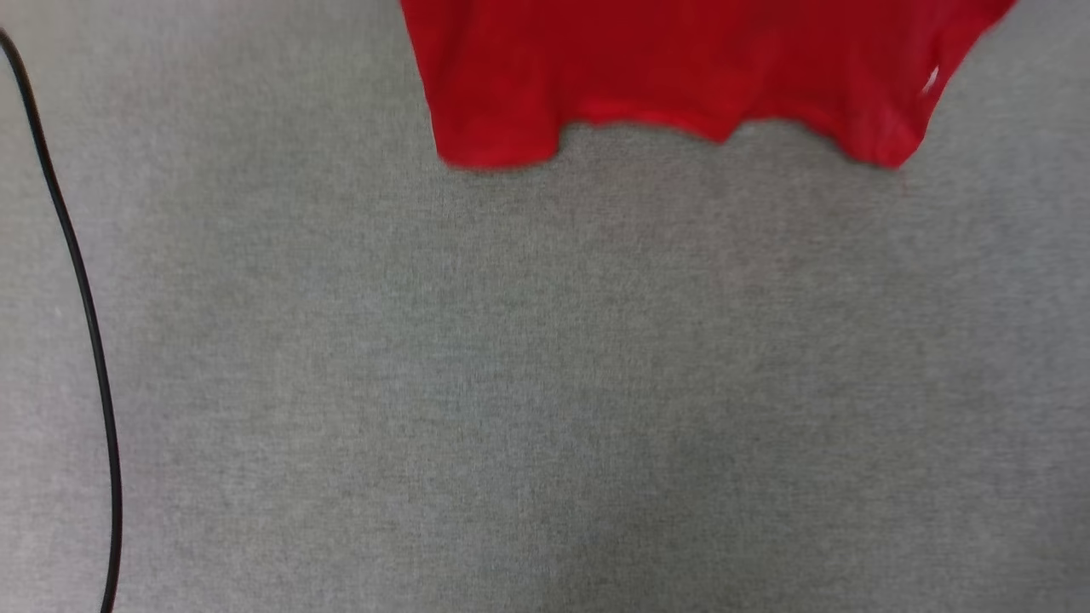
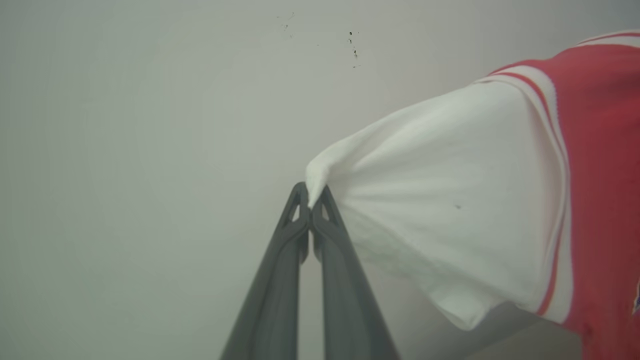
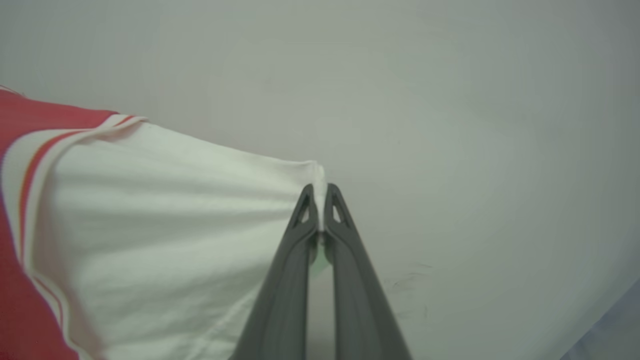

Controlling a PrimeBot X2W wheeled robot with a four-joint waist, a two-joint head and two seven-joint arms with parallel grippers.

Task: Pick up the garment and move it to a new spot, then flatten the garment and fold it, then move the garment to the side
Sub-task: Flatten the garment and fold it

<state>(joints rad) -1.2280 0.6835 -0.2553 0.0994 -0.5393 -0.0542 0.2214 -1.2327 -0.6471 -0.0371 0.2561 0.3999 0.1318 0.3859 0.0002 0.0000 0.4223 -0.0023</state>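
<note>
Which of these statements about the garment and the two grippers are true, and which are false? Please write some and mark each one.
1. The left gripper is shut on a white sleeve of the garment. True.
2. The right gripper is open and holds nothing. False: it is shut on white sleeve cloth of the garment.
3. In the head view, the red hem shows at the top, with the grey surface below it in the picture. True.
4. A black cable runs down the right edge of the head view. False: it runs down the left edge.
</note>
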